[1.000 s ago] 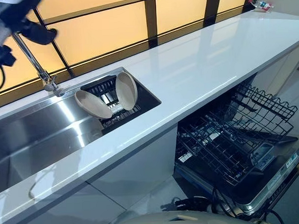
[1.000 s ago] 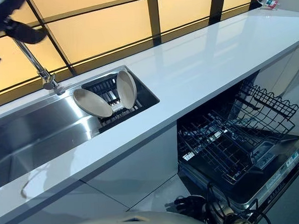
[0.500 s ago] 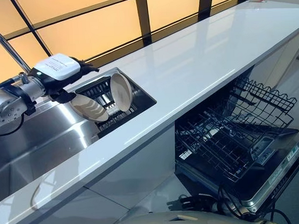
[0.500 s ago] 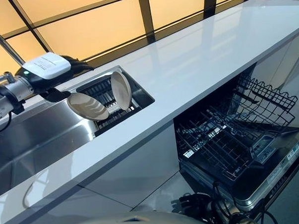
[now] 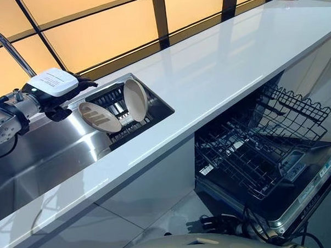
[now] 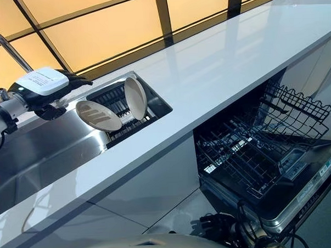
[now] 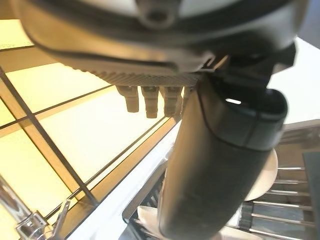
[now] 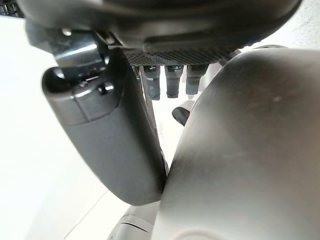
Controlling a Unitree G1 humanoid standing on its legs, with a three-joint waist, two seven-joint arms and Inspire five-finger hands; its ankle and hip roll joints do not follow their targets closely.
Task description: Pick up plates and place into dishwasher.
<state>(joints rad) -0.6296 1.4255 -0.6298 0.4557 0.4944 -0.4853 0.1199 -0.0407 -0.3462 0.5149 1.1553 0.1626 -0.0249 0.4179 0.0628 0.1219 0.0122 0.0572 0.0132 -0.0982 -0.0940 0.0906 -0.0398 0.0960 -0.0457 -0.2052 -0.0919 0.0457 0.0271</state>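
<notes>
In the sink (image 5: 40, 157) a dark rack (image 5: 133, 121) sits at the right end and holds two beige plates: one plate (image 5: 100, 116) leans low, its face turned up, and the other plate (image 5: 136, 100) stands nearly upright just beside it. My left hand (image 5: 57, 90) hovers over the sink just left of the leaning plate, close to its rim, and I cannot tell whether it touches. Its fingers point toward the rack and hold nothing, and in my left wrist view they run out straight and loose beside the thumb. A tap (image 5: 8, 49) rises behind my hand. The white counter (image 5: 234, 55) runs off to the right. Below its right part the dishwasher (image 5: 284, 201) stands open, with its wire basket (image 5: 254, 153) pulled out and no plates in it. My right hand (image 8: 115, 135) shows in its own wrist view, thumb close up, and the fingers are open and hold nothing.
</notes>
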